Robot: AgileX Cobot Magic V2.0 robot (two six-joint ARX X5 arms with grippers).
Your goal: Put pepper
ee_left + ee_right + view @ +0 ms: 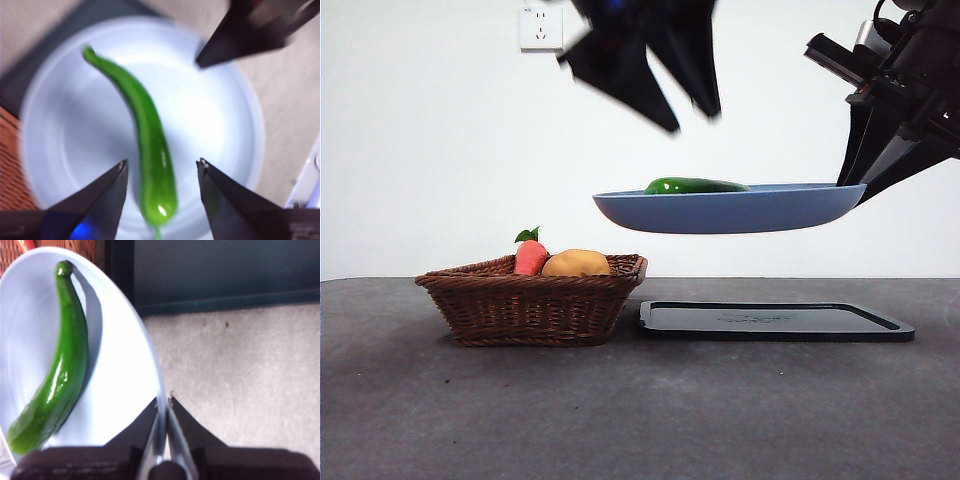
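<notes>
The pepper (696, 185) lies on the blue plate (730, 210), which hangs in the air above the black tray (775, 321). From the front only the pepper's top shows above the plate's rim; the rest is hidden behind it. In the left wrist view the pepper is blurred by motion. It is glossy dark green, smooth, long and slightly curved, with rounded ends and a thin stem at one end; the right wrist view shows it resting along the plate's inner slope, its far end toward the basket (532, 298).

The left gripper (162, 172) hangs over the plate with its jaws part open, the pepper's thick end between the tips in that view; from the front the jaws are clear above it, not touching. The right gripper (163, 401) is pinched tight on the plate's rim at the side away from the basket, well apart from the pepper.

The basket stands on the table (640, 410) just beside the tray, holding a red-orange item (530, 257) with green leaves and a tan potato (576, 263).
</notes>
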